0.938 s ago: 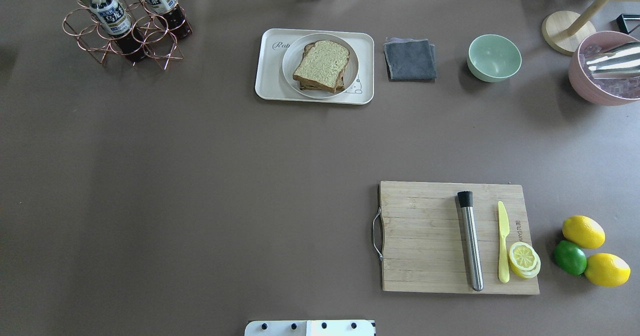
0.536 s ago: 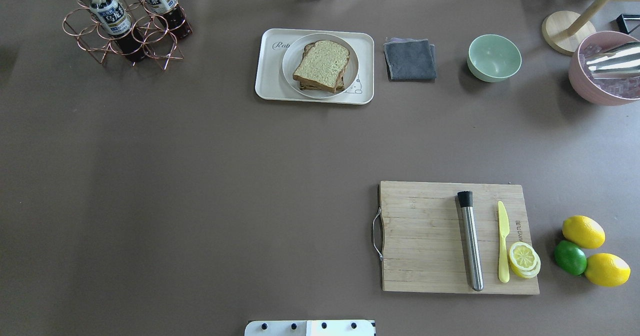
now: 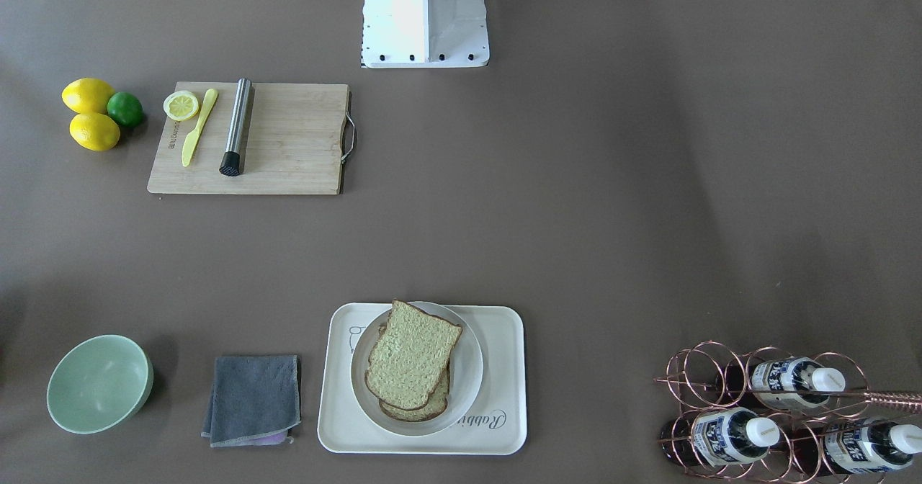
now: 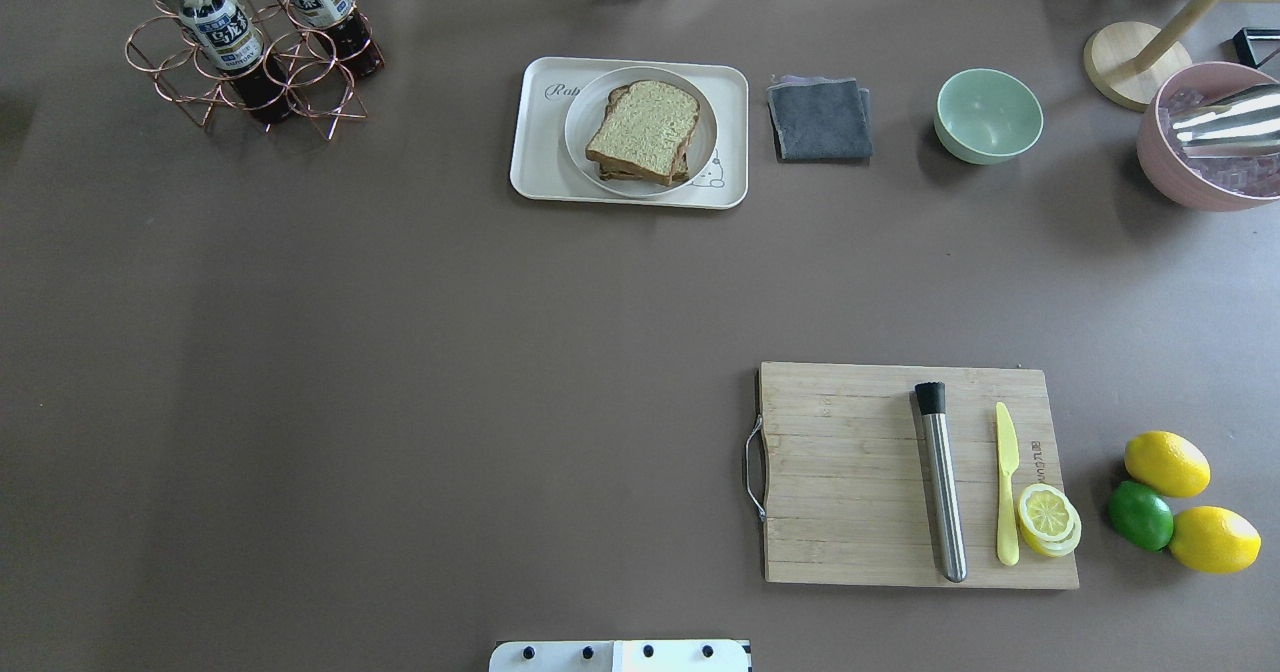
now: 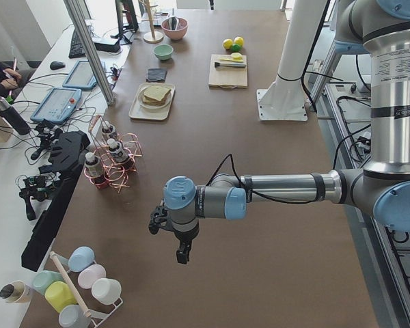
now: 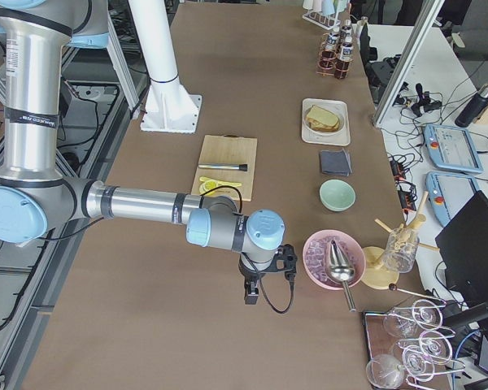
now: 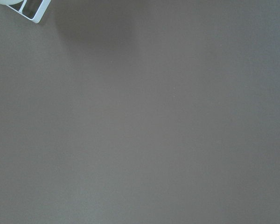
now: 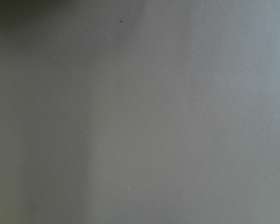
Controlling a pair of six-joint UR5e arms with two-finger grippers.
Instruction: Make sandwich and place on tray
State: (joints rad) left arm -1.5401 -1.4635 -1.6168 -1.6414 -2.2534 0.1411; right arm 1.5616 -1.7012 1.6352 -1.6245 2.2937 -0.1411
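The sandwich [image 4: 642, 132], stacked slices of brown bread, lies on a round white plate [image 4: 585, 132] that stands on the cream tray [image 4: 538, 167] at the table's far middle. It also shows in the front-facing view [image 3: 412, 361] on the tray [image 3: 508, 397], and in the side views [image 5: 155, 96] [image 6: 323, 119]. No egg shows. My left gripper [image 5: 181, 256] hangs over bare table at the left end. My right gripper [image 6: 249, 294] hangs over bare table at the right end. Both show only in side views, so I cannot tell their state.
A wooden cutting board [image 4: 850, 472] holds a steel muddler [image 4: 942, 482], a yellow knife [image 4: 1006, 482] and lemon slices [image 4: 1047, 517]. Lemons and a lime [image 4: 1140, 515] lie to its right. A grey cloth [image 4: 820, 118], green bowl [image 4: 988, 114], pink ice bowl [image 4: 1210, 137] and bottle rack [image 4: 250, 42] stand at the back.
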